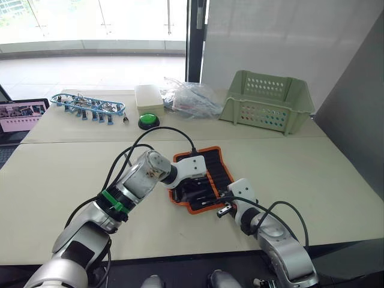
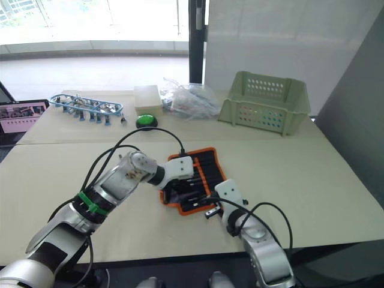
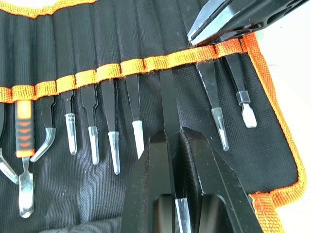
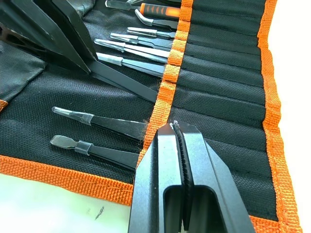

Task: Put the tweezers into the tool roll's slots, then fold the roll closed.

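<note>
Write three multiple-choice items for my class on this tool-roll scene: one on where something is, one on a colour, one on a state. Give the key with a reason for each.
1. Where does the pale green basket stand?
A. on the tool roll
B. at the far side of the table, to the right beyond the tool roll
C. on the floor

2. What colour is the edging of the tool roll?
A. orange
B. blue
C. white

3. What is the left gripper doing?
A. hanging open above the basket
B. shut on a black tweezer
C. pressing the green button

Key: 1 B, the head views show it on the table behind the roll, to the right. 2 A, an orange border runs round the black fabric. 3 B, the left wrist view shows its fingers closed on a tweezer that runs under the orange strip.
</note>
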